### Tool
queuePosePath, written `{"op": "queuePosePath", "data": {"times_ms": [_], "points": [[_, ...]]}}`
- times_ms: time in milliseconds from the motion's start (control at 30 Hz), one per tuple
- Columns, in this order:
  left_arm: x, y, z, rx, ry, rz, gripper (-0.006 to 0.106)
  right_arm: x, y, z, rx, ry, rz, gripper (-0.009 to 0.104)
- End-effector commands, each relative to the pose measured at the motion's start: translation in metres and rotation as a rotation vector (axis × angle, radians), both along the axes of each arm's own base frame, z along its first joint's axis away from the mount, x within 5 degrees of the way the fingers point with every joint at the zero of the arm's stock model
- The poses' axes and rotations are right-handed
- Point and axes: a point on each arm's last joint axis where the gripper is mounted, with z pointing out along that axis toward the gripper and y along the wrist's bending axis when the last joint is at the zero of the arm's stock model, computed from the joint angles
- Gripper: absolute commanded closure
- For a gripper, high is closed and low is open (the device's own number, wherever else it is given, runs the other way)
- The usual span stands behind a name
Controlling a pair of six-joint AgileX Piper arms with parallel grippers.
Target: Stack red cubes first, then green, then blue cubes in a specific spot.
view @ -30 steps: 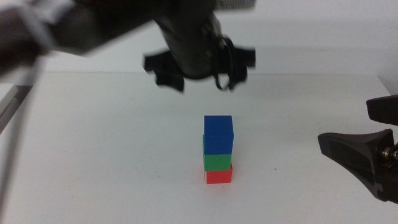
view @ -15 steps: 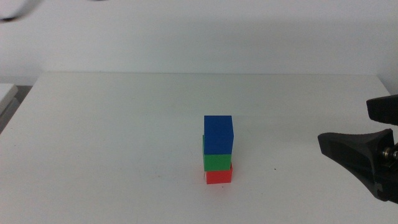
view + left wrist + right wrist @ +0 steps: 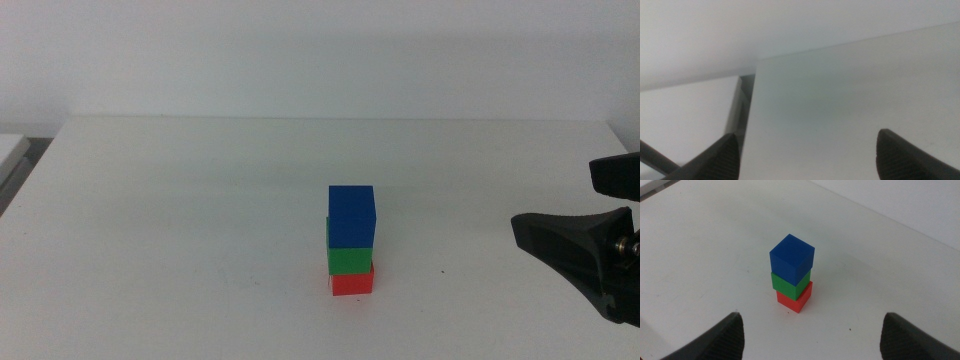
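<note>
1. While the tower stands alone, look at it: red cube (image 3: 351,284) on the bottom, green cube (image 3: 350,260) on that, blue cube (image 3: 351,216) on top, all three touching, a little toward five o'clock of the white surface's (image 3: 180,220) centre in the middle view.
2. Red sits flat on the surface, so the chosen spot is covered and cannot be checked. The right wrist view shows the blue cube (image 3: 792,258) and green cube (image 3: 790,284) roughly square over the red cube (image 3: 794,298), which peeks out a touch on one side. A small offset, and nothing leans.
3. Order reads red, green, blue, so by my reckoning the stacking is done.
4. Right tool (image 3: 812,335) waits well apart from the tower, out at three o'clock in the middle view, jaws spread wide and holding nothing.
5. Left tool (image 3: 807,155) is out of the middle view; its own camera shows the jaws apart and empty, near a surface edge, no cube in sight.
6. Doing this step well now means staying away: any retreat should go away from the stack, slowly, because a brush against the blue cube could topple all three.
</note>
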Motion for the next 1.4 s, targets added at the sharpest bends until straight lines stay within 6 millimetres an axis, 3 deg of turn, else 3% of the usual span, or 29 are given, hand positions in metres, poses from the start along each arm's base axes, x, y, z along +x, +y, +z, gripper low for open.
{"op": "queuePosePath", "data": {"times_ms": [0, 133, 933, 1067, 1167, 1367], "points": [[0.001, -0.004, -0.017, -0.036, -0.040, -0.017, 0.007, 0.000, 0.000, 0.000, 0.000, -0.011, 0.008, 0.002], [-0.005, -0.008, -0.030, -0.092, -0.044, -0.039, 0.007, -0.001, 0.000, 0.001, 0.002, -0.012, 0.008, 0.002], [-0.010, -0.009, -0.026, -0.119, -0.105, -0.053, 0.007, -0.001, 0.000, 0.001, 0.002, -0.012, 0.008, 0.002], [-0.011, -0.008, -0.025, -0.117, -0.244, -0.051, 0.007, -0.003, 0.002, -0.013, 0.027, 0.076, 0.013, 0.002], [-0.005, -0.008, -0.046, -0.123, -0.354, -0.048, 0.007, -0.005, 0.000, -0.023, 0.175, 0.135, 0.004, 0.002], [-0.005, -0.007, -0.099, -0.124, -0.365, -0.043, 0.007, 0.006, -0.034, -0.045, 0.282, -0.040, -0.159, 0.002]]}}
